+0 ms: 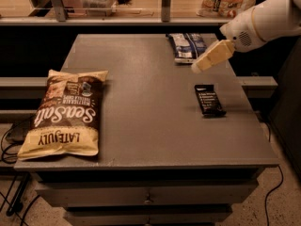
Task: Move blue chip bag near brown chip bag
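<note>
Presently: gripper just off the near edge of the blue chip bag

Item 1, blue chip bag. Flat, dark blue with white patches. Lies at the far edge of the bench, right of centre. Long axis runs roughly near to far.

Item 2, gripper. Cream-coloured, on a white arm entering from the right. It slopes down and leftward, its tip just beside the bag's near right corner. From the tip, the bag lies to the far side and slightly left. Whether it is wide or narrow cannot be told, and nothing is seen held. Height above the bench is not clear.

Item 3, brown chip bag. Large, puffy, "Sea Salt" lettering. Lies at the near left of the bench, well apart from the blue bag, diagonally across.

Item 4, black snack bar. On the right side, nearer than the gripper. Not part of the task.

Judgement: a short reach toward the far left should bring the gripper over the bag. The carry then runs near and left.
</note>
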Robot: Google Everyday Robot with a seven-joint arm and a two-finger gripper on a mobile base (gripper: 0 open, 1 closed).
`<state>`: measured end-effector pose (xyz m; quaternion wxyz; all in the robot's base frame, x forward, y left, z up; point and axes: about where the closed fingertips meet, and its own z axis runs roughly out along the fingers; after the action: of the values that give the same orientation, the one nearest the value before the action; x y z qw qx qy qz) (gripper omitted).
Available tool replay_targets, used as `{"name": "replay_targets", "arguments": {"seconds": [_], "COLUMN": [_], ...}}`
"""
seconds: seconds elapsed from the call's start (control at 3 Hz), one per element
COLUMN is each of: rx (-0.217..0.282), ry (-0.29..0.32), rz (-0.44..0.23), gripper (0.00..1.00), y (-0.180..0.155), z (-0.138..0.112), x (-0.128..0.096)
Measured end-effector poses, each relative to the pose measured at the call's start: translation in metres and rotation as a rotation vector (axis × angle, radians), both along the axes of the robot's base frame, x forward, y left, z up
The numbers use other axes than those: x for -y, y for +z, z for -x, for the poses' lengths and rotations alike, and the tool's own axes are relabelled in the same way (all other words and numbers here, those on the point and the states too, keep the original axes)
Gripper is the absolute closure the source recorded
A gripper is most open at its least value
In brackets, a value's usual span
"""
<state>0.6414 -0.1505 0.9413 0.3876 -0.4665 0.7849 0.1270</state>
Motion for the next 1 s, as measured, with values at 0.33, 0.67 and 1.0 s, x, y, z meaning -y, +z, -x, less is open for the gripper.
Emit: {"name": "replay_targets", "arguments": {"seconds": [0.33, 0.67, 1.0], "rx": [-0.013, -0.016, 0.010], "ry": [0.002, -0.009, -0.040], "rz": [-0.049, -0.038, -0.080], "gripper": [0.00, 0.00, 0.00], "y": [-0.009, -0.013, -0.017], "z": [-0.016, -0.018, -0.030], "x": [-0.016, -0.018, -0.020]}}
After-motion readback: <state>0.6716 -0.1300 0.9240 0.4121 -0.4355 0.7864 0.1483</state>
